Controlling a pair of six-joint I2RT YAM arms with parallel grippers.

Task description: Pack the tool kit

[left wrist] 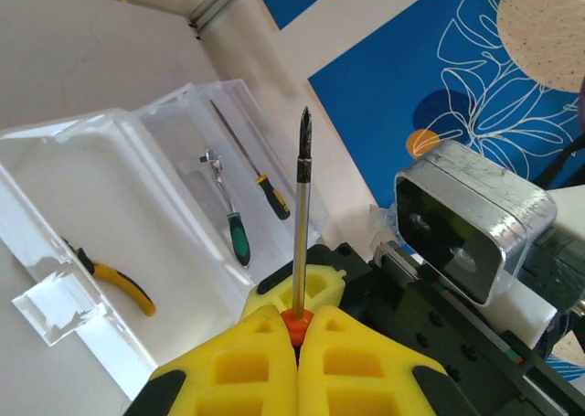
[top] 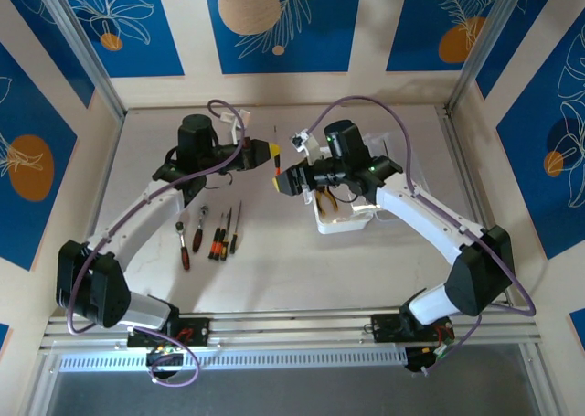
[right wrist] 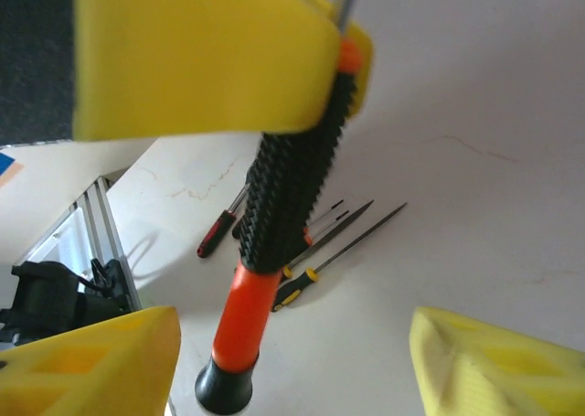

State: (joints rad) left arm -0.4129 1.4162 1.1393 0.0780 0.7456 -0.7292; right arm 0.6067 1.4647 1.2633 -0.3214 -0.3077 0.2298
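Tabletop (top: 274, 279) bears one case (left wrist: 82, 178); left hand (left wrist: 297, 343) clenches one screwdriver (left wrist: 302, 224), right hand (right wrist: 292, 370) released.

Black-and-orange screwdriver (right wrist: 285, 192), yellow end effector pads (left wrist: 228, 370), translucent white case (left wrist: 73, 187)

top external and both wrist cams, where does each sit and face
top external: above and behind, looking down on the table; left arm and right arm show.
left wrist: past the left gripper, shut on the screwdriver, toward the case.
right wrist: through the open right gripper at its handle.
shared: both wrists see that screwdriver.
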